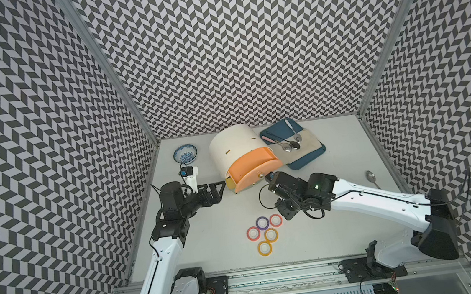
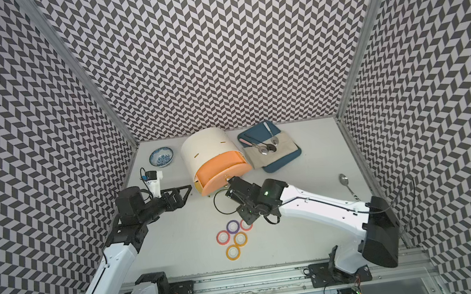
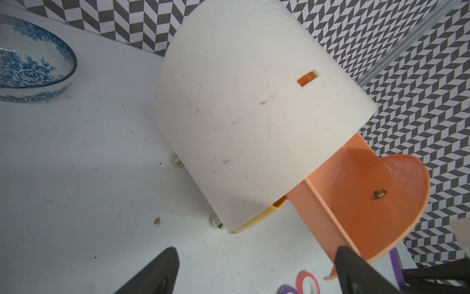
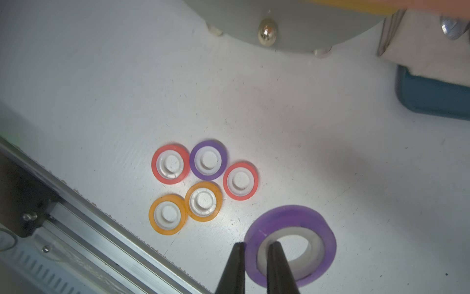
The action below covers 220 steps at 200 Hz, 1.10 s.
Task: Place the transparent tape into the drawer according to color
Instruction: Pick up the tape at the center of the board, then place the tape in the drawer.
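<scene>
Your right fingers point(image 4: 272, 259) are clenched on the purple tape point(image 4: 292, 219), one tip inside its white core, one outside, so the ring hangs clear of the surface by a thin pinch on its wall. I judge it could swivel or slip out if you swing fast. The drawer point(image 1: 254, 167) standing open just ahead of those fingers is orange; the purple tape goes in there next. I cannot tell the colour of the shut front with the brass knob point(image 4: 267, 31). Your left fingers point(image 1: 217, 187) are spread wide, empty, just beside the cabinet point(image 1: 234, 145); a nudge could shift it. Five more rings point(image 4: 203, 201) lie flat below and behind the right fingers. The surface point(image 1: 210, 250) is white, speckled with grit; chevron walls point(image 1: 245, 44) close in three sides, a metal rail point(image 1: 276, 275) the fourth.
</scene>
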{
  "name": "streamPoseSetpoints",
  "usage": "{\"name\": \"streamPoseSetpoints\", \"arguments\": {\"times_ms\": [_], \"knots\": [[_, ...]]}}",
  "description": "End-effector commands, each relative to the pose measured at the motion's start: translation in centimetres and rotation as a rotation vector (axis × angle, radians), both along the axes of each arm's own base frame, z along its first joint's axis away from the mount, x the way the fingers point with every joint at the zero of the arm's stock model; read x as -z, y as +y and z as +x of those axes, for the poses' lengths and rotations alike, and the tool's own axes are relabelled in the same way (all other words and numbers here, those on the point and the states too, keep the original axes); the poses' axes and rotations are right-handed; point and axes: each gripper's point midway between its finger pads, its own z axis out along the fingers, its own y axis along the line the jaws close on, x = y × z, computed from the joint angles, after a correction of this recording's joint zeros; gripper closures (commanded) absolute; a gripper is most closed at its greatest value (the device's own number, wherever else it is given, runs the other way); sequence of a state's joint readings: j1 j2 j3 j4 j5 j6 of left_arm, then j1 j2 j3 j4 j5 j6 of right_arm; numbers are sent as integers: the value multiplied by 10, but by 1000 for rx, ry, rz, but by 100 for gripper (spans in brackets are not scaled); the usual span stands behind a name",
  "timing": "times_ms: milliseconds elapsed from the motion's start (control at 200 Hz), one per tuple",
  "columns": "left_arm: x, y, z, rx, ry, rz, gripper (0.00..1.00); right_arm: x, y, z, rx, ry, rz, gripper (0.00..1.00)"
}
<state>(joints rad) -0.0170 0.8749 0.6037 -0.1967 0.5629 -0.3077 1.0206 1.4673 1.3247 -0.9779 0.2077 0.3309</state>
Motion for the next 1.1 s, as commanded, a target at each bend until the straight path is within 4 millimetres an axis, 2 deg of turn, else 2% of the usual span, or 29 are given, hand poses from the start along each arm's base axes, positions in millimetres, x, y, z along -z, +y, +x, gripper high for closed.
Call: {"name": "streamPoseSetpoints", "arguments": {"times_ms": [0, 330, 426, 581, 751, 1097], "knots": [[-7, 0, -2, 7, -27, 0, 0, -38, -5, 17, 27, -91, 35, 100], [-9, -1, -4, 11, -34, -4, 0, -137, 6, 60, 84, -316, 199, 100], [-10, -1, -5, 13, -36, -7, 0, -154, 13, 69, 89, -352, 227, 100], [-11, -1, -6, 14, -39, -11, 0, -171, 32, 83, 71, -395, 279, 100], [-14, -2, -8, 12, -43, -15, 0, -177, 51, 101, 56, -419, 311, 100], [-18, -2, -12, 10, -45, -19, 0, -143, 68, 123, 28, -371, 296, 100]]}}
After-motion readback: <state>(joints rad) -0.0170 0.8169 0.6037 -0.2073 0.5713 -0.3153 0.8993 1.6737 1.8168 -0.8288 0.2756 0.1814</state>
